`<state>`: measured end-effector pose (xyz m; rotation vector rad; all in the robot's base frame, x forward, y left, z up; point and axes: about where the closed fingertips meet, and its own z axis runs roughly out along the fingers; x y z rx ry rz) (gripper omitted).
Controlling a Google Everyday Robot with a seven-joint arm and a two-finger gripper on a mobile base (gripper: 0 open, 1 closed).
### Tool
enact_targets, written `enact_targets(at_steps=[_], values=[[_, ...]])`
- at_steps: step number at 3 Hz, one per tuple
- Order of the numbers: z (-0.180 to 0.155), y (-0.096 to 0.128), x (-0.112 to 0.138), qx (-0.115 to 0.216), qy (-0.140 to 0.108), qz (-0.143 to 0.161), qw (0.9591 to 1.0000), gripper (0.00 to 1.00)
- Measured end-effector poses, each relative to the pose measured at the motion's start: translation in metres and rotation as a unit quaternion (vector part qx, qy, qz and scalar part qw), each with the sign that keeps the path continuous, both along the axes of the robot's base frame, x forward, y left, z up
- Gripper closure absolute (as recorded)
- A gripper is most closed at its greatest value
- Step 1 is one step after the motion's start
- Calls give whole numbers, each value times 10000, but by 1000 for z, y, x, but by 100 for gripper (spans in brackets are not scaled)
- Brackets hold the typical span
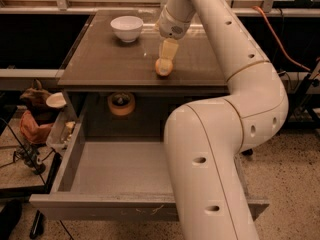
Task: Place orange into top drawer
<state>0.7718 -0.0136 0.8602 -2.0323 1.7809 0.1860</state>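
Note:
The orange lies on the brown table top, near its front edge and right of centre. My gripper points down from behind and reaches the top of the orange. The top drawer is pulled out below the table top, with a bare grey floor and a scuffed front panel. My white arm hangs across the drawer's right part and hides it.
A white bowl stands at the back left of the table top. A tan tape roll sits in the recess behind the drawer. A cluttered side stand is on the left. An orange cable runs at the right.

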Motion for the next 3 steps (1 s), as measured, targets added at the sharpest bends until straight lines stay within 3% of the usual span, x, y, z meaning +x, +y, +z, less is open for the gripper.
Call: enact_targets(at_steps=[2, 3], values=[[-12, -24, 2, 171, 141, -293, 9993, 0], [-22, -14, -1, 227, 298, -163, 9992, 0]])
